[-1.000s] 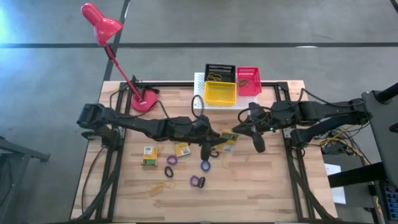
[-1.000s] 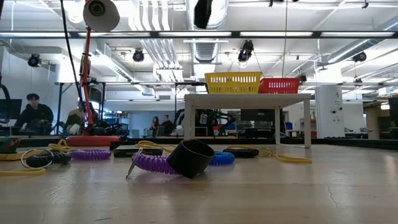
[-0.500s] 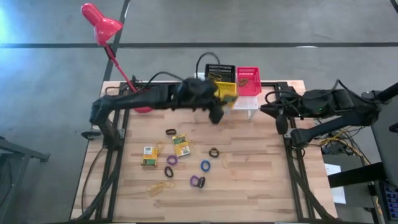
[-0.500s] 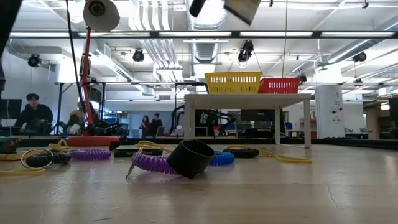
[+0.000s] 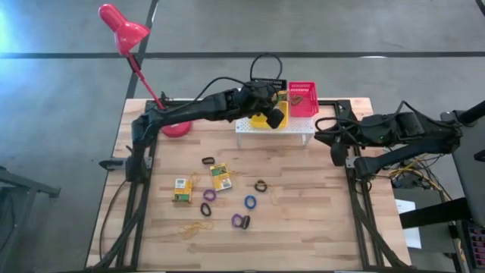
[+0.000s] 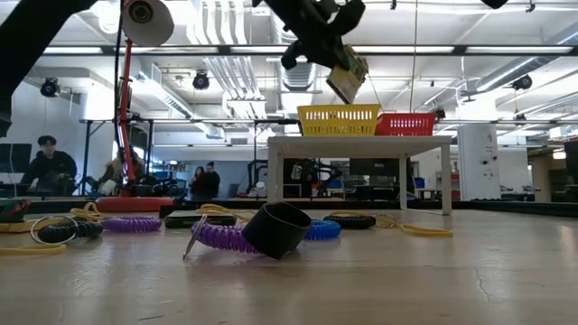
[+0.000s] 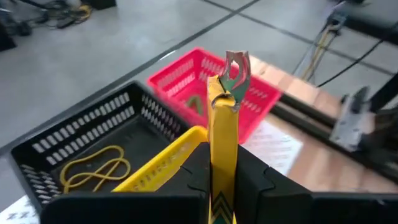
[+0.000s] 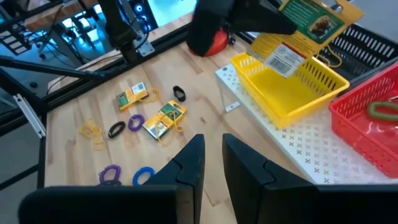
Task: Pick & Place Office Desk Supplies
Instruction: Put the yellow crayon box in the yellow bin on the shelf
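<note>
Bench: pale wooden slat bench (image 5: 318,227) on a dark frame, grey floor around it; the low view shows a workshop beyond with people standing far back.
Stand: white perforated stand (image 5: 274,129) at the bench's far edge, near the middle.
Trays: three on the stand, namely one yellow plastic mesh tray (image 8: 292,84), one black mesh tray (image 7: 81,134) behind it with thin yellow rubber bands (image 7: 93,167) inside, and one red mesh tray (image 5: 302,98) toward the right side.
Lamp: one red desk lamp (image 5: 121,26), its base at the far left corner.
Left gripper: left gripper (image 5: 276,115) hangs above the yellow tray, its fingers clamped on one flat yellow-green card box (image 7: 222,134) held edge-on.
Right gripper: right gripper (image 5: 338,153) waits at the bench's right edge, fingers a narrow gap apart, nothing between them.
Card boxes on the bench: two, one (image 5: 182,190) toward the left edge and one (image 5: 221,177) near the middle.
Rings: seven small rings scattered mid-bench, namely two purple (image 5: 209,195), one blue (image 5: 250,202) and four black (image 5: 208,161).
Loose bands: a few thin yellow ones (image 5: 194,228) near the front left.
</note>
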`<state>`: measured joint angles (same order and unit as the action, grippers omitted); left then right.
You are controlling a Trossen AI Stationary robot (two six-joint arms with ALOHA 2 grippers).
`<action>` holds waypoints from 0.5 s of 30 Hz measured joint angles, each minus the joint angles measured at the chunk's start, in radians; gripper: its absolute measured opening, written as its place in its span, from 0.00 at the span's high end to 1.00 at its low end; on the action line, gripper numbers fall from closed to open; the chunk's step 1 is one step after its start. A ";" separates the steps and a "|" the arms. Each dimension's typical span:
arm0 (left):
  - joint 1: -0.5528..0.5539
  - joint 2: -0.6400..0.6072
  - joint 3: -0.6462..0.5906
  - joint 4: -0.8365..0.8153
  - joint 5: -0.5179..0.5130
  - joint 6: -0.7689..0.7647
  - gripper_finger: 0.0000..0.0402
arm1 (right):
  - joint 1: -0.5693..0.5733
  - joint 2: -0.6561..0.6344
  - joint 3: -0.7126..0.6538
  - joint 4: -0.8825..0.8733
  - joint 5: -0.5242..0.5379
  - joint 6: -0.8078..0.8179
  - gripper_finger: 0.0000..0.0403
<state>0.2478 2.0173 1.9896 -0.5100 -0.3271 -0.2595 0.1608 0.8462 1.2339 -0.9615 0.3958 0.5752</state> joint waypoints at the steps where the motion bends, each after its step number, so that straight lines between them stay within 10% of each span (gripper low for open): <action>1: 0.000 0.007 0.000 0.003 -0.021 0.002 0.91 | 0.000 -0.001 0.000 0.000 0.000 -0.001 0.86; 15: -0.002 0.011 -0.151 0.032 -0.184 0.233 0.91 | 0.000 -0.002 0.000 0.000 0.024 -0.055 0.86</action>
<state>0.2459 2.0281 1.8388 -0.4785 -0.5110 -0.0264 0.1608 0.8444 1.2339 -0.9613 0.4198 0.5197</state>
